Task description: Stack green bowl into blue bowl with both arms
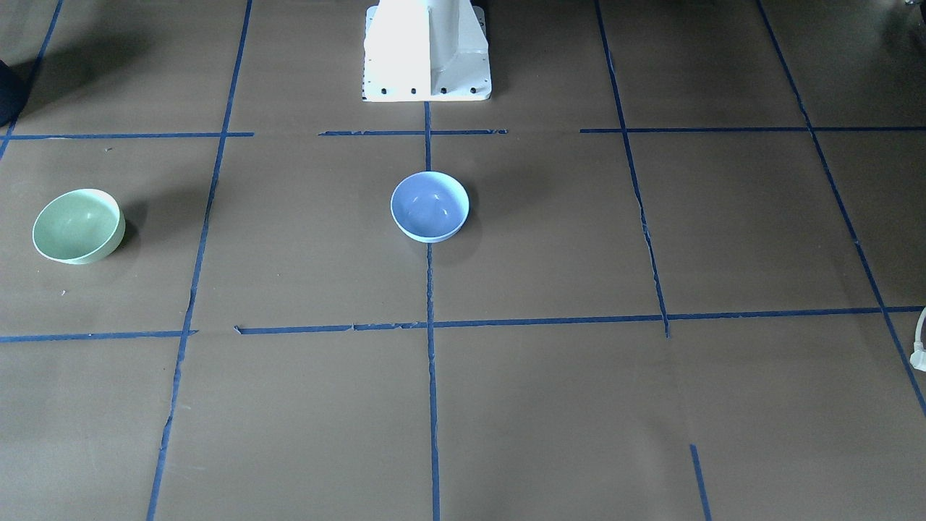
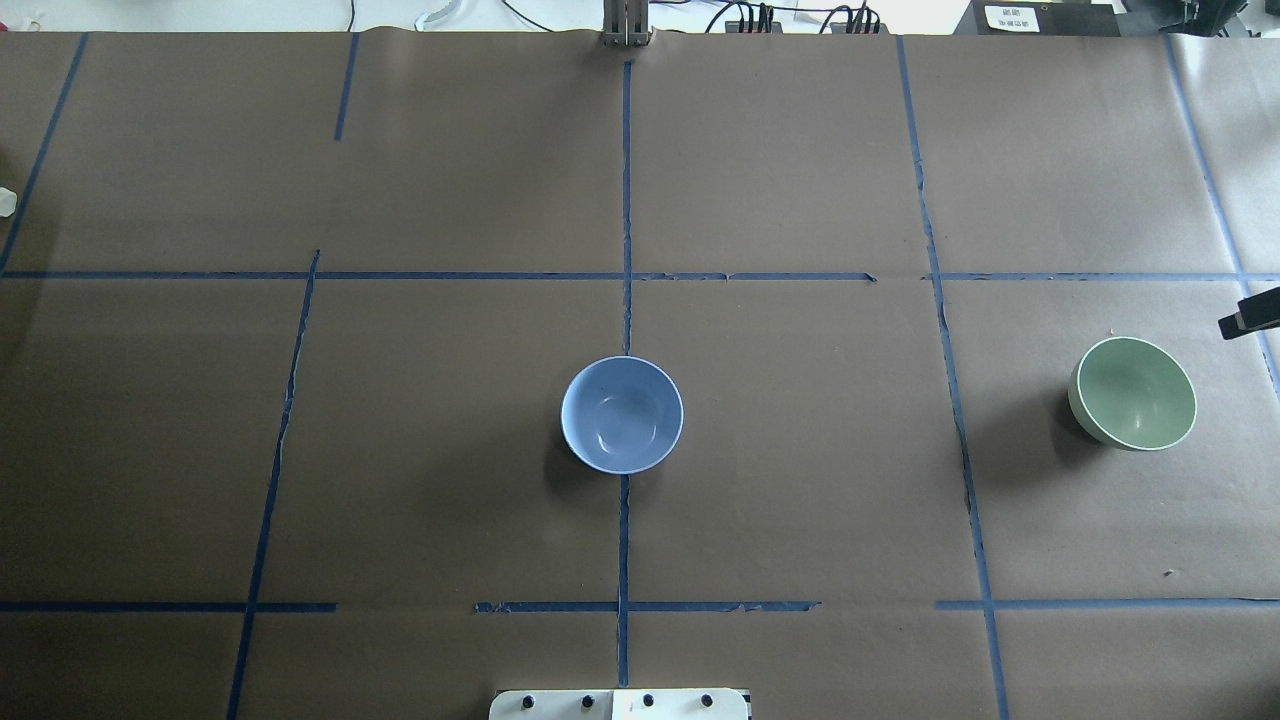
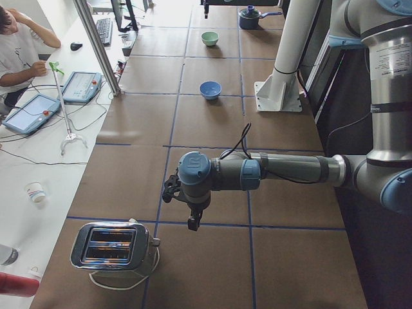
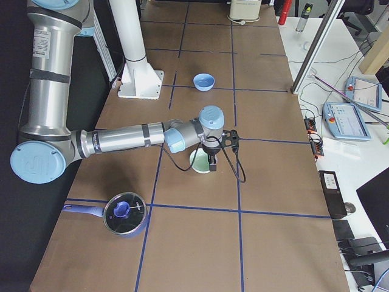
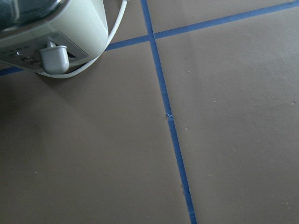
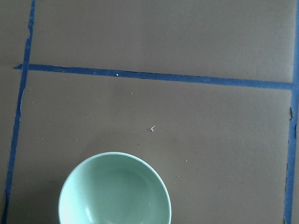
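The green bowl [image 1: 78,226] stands upright on the brown table at the robot's right end; it also shows in the overhead view [image 2: 1133,392] and the right wrist view [image 6: 114,191]. The blue bowl [image 1: 430,206] stands upright and empty at the table's middle, in front of the pedestal [image 2: 621,414]. My right gripper [image 4: 211,163] hangs just above the green bowl's near side [image 4: 198,162]; I cannot tell whether it is open or shut. My left gripper [image 3: 192,224] hangs above the table far from both bowls, beside a toaster; I cannot tell its state either.
A chrome toaster [image 3: 112,246] with a white cord stands at the table's left end and shows in the left wrist view [image 5: 51,28]. A blue lidded pot [image 4: 124,214] sits at the right end. The white pedestal [image 1: 427,51] stands behind the blue bowl. An operator [image 3: 16,45] sits alongside.
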Motion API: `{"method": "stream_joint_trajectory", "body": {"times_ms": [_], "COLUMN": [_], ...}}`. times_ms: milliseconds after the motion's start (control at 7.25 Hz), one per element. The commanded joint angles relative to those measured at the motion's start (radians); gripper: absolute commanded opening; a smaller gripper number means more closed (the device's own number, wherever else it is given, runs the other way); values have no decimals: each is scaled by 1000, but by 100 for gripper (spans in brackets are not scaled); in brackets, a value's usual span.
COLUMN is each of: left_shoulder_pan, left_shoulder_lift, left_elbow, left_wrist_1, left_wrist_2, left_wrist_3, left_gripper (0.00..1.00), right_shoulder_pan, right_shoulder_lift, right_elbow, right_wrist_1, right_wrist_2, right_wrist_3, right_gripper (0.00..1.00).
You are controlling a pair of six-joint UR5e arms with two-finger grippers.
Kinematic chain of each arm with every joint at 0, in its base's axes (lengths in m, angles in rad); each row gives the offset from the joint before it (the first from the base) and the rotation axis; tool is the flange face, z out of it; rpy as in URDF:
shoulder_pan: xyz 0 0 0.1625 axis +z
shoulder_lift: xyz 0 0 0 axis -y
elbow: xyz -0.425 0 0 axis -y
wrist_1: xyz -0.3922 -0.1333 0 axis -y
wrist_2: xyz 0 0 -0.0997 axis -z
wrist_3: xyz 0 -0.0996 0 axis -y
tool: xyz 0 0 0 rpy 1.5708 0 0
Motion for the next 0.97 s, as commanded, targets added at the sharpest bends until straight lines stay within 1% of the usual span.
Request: {"method": "stream_joint_trajectory", "body": {"times_ms": [0,138,276,414,552,690,828], "left_shoulder_pan": [-1,-1,-1,-1,-1,-1,-1], "left_shoulder_lift": [-2,-6,-6,-6,-5,-3,-6], "left_elbow": [-13,-11,-13,-13,-14,-14,-16], "left_wrist_1": [0,0,0,-1,-1,-1,-1], "left_wrist_2": [-4,-4,-4,-2,-2,-2,-2], "left_wrist_3": [-4,-5,-7,-6,-1,-1,-4], "left_gripper": [100,100,100,100,100,100,100], "right_shoulder_pan": [-120,-142,-159,-182,-185,-187,-190], "right_shoulder_lift": [-18,-12,-17,-11,-8,-6,-9], "right_elbow": [-113,-200,-224,-255,-253,-243,-244], "right_wrist_1": [235,386,428,435,436,436,435], "right_wrist_2": [-83,-96,-99,-102,-99,-94,-94], "right_wrist_3": [138,177,212,214,212,212,211], "right_gripper": [93,93,86,76,61,24,1]}}
